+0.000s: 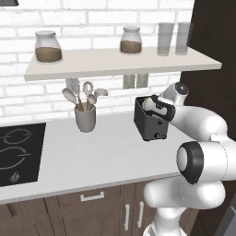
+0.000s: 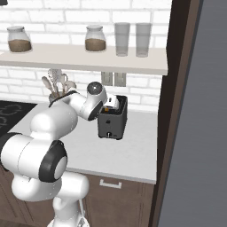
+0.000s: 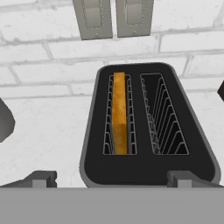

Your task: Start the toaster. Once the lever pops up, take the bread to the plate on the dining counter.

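The dark toaster (image 1: 148,125) (image 2: 113,120) stands on the white worktop near the brick wall. Seen from above in the hand view, the toaster (image 3: 148,168) has two slots. The golden-brown bread (image 3: 119,114) sticks up out of its left slot, and the right slot is empty. My gripper (image 1: 155,107) (image 2: 110,104) (image 3: 113,179) hovers just above the toaster's top, open, with nothing between its fingers (image 3: 41,177). The plate and the dining counter are out of view.
A grey utensil cup (image 1: 85,119) with wooden spoons stands left of the toaster. A black hob (image 1: 18,152) lies at the far left. A shelf (image 1: 120,64) with jars and glasses hangs low overhead. A dark tall panel (image 2: 177,111) rises close on the right.
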